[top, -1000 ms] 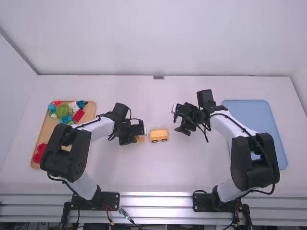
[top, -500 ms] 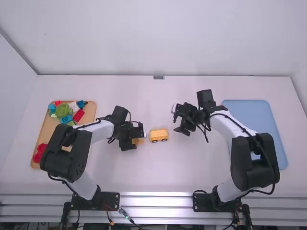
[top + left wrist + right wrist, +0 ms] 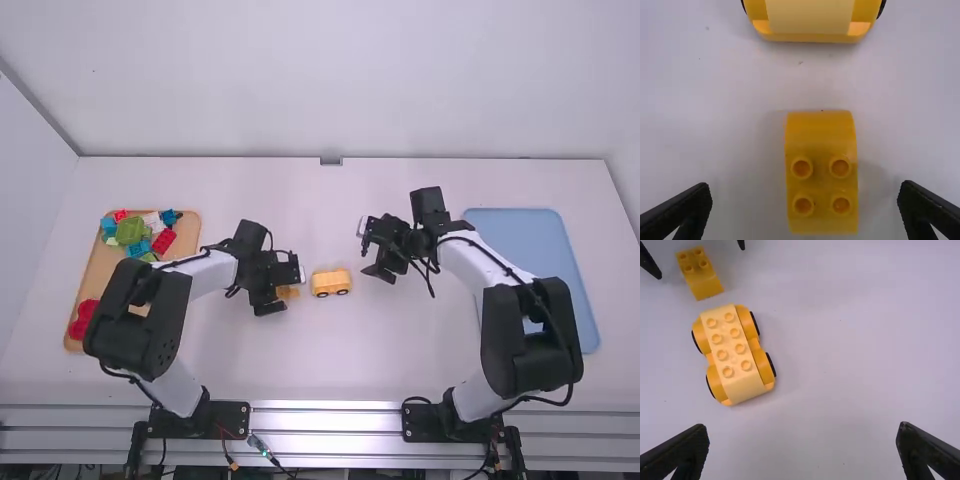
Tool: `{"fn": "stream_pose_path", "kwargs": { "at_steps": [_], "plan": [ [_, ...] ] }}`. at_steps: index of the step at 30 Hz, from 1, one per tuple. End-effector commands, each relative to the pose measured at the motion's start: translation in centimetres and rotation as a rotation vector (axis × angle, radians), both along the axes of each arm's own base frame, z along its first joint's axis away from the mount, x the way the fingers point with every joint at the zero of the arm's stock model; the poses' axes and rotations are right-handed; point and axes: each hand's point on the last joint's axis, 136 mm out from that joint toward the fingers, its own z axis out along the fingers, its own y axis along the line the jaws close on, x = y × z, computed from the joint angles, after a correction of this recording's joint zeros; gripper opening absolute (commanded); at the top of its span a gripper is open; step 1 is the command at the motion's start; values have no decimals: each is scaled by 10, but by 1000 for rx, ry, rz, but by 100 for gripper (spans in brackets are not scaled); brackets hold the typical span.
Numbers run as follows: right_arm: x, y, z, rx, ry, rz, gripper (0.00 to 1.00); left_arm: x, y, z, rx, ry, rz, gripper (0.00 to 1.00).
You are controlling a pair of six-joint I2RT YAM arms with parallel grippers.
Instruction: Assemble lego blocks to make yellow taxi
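Jaws parted on your left gripper and right gripper, centre the left over the sloped yellow block.

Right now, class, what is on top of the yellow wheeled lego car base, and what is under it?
The base bears eight bare round studs. The white table surrounds it; whatever lies directly underneath is covered.
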Motion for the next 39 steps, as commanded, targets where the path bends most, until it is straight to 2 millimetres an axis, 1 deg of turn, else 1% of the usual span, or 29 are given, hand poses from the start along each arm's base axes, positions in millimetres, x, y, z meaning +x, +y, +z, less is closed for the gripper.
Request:
{"fn": "stream_pose_path", "kwargs": {
  "at_steps": [1, 2, 3, 5, 6, 10, 11, 13, 18, 20, 22, 23, 28, 33, 34, 36, 37, 39],
  "plan": [
    [2, 4, 10, 17, -19, 9, 99, -1, -3, 7, -36, -13, -30, 99],
    [2, 4, 10, 17, -18, 9, 99, -2, -7, 9, -65, -19, -59, 99],
    [1, 4, 9, 17, -16, 9, 99, -4, -14, 14, -135, -34, -113, 99],
    [1, 3, 9, 16, -11, 8, 99, -6, -19, 19, -201, -44, -147, 99],
    [0, 3, 8, 15, -6, 9, 99, -8, -22, 25, -279, -64, -172, 99],
    [-3, 4, 8, 19, 5, 12, 99, -8, -21, 28, -394, -113, -160, 99],
    [-3, 4, 8, 19, 5, 11, 99, -12, -22, 30, -462, -135, -164, 99],
    [-3, 4, 8, 19, 5, 12, 99, -15, -21, 32, -518, -150, -149, 99],
    [-4, 6, 10, 37, 8, 21, 99, -13, -12, 32, -600, -167, -69, 99],
    [-4, 7, 10, 39, 9, 21, 99, -11, -9, 30, -617, -160, -48, 99],
    [-5, 7, 10, 38, 10, 21, 99, -8, -6, 22, -642, -143, -32, 99],
    [-5, 7, 10, 38, 10, 21, 99, -8, -6, 22, -642, -143, -32, 99],
    [-6, 7, 9, 37, 18, 22, 99, -2, -9, 7, -656, -79, -24, 99],
    [-6, 7, 9, 37, 18, 22, 99, 0, -11, 0, -680, -64, -43, 98],
    [-7, 7, 9, 36, 20, 22, 99, -1, -12, -1, -681, -65, -53, 96],
    [-7, 6, 9, 36, 23, 22, 99, -7, -12, -5, -671, -73, -80, 80],
    [-8, 6, 9, 35, 25, 22, 99, -8, -12, -6, -671, -71, -82, 77],
    [-8, 7, 9, 35, 25, 22, 99, -11, -12, -9, -662, -78, -91, 65]
  ]
}}
